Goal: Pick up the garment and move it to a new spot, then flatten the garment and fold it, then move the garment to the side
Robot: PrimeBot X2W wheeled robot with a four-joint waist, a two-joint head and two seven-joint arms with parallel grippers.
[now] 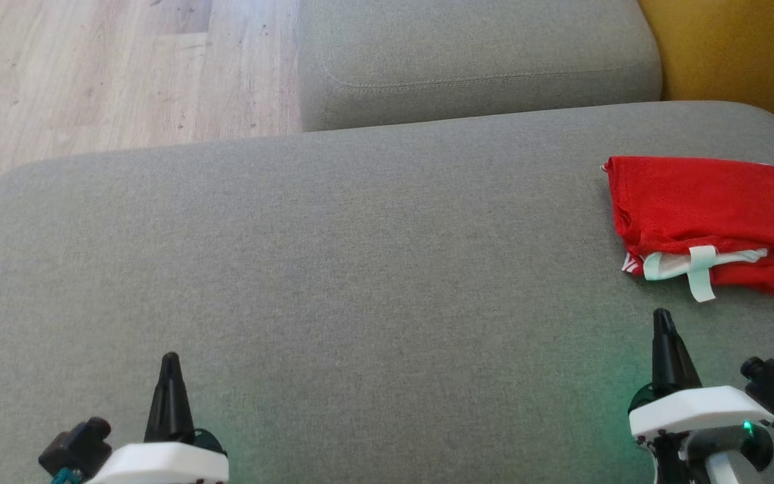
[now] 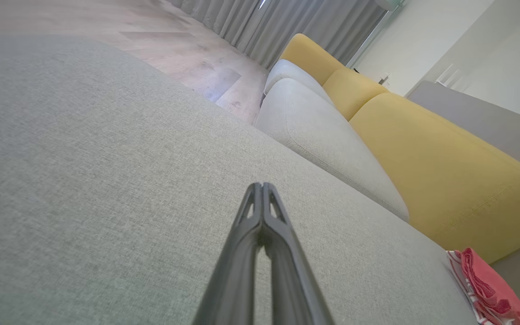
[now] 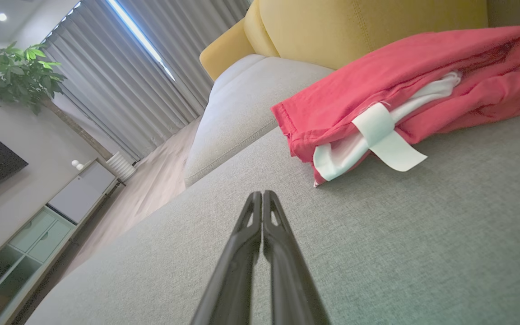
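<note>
The garment (image 1: 709, 208) is red with white trim and lies folded at the far right of the grey sofa cushion (image 1: 333, 282), running past the right edge of the head view. A white strap hangs from its near side. It also lies at the upper right in the right wrist view as the garment (image 3: 404, 85), and at the lower right corner in the left wrist view as the garment (image 2: 490, 289). My right gripper (image 1: 661, 316) is shut and empty, a short way in front of the garment. My left gripper (image 1: 170, 359) is shut and empty at the lower left, far from it.
A second grey cushion (image 1: 474, 60) adjoins the far edge. A yellow backrest (image 1: 736, 47) rises at the right. Wooden floor (image 1: 91, 67) lies beyond the cushion's left and far-left edge. Curtains, a plant (image 3: 20, 72) and a low cabinet (image 3: 52, 212) stand across the room.
</note>
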